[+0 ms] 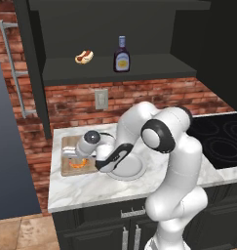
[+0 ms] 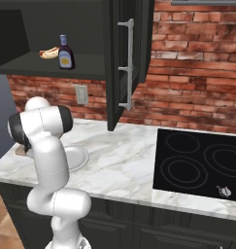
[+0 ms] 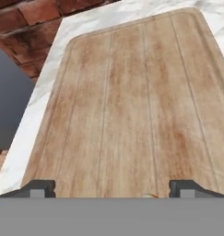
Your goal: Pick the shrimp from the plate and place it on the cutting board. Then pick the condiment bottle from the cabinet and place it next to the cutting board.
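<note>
Base views flank arm, hand view hugs cutting board

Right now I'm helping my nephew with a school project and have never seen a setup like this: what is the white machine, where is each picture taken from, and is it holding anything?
It is a white robot arm on a base, in a computer-rendered kitchen. Two pictures come from cameras behind the arm, to its left and right. The third comes from a camera on the hand, looking along the gripper.

On the marble counter lie a wooden cutting board and a round grey plate. In the left picture the hand hangs low over the board, with an orange shrimp lying on the board beneath it. The fingertips stand wide apart, so nothing is held.

Up in the dark cabinet stand a brown condiment bottle and a hot dog. A black cooktop sits to the right.
</note>
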You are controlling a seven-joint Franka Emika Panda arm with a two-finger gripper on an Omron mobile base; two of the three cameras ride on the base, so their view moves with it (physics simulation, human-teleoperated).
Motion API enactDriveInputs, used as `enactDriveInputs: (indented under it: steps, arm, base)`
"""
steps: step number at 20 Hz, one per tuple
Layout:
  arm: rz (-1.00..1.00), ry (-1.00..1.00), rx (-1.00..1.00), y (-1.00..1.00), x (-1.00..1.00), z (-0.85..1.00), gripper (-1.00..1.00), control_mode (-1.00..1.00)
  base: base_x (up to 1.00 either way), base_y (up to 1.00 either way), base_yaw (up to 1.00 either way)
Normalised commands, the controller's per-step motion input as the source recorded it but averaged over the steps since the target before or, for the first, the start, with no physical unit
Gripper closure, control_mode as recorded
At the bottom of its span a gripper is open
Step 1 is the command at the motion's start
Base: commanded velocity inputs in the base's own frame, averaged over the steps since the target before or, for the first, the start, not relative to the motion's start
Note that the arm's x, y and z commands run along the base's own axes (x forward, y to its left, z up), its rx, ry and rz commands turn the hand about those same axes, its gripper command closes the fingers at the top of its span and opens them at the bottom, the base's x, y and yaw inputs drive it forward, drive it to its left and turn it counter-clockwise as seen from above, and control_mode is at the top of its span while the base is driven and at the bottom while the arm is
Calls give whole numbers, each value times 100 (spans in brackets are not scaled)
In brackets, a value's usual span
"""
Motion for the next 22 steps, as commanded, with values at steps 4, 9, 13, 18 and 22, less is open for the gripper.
enactDriveInputs:
  steps: [4, 9, 13, 18, 22]
  arm:
    - [0, 5, 0, -17, 3, 40, -100, -100]
    - [0, 8, 0, -19, 0, 49, -100, -100]
    - [0, 11, 0, -13, 0, 60, -100, -100]
    - [0, 5, 0, -3, 5, 78, -100, -100]
    - [3, 0, 0, 0, 19, 89, -100, -100]
  base:
    - [0, 0, 0]
    - [0, 0, 0]
    - [0, 0, 0]
    - [0, 0, 0]
    - [0, 0, 0]
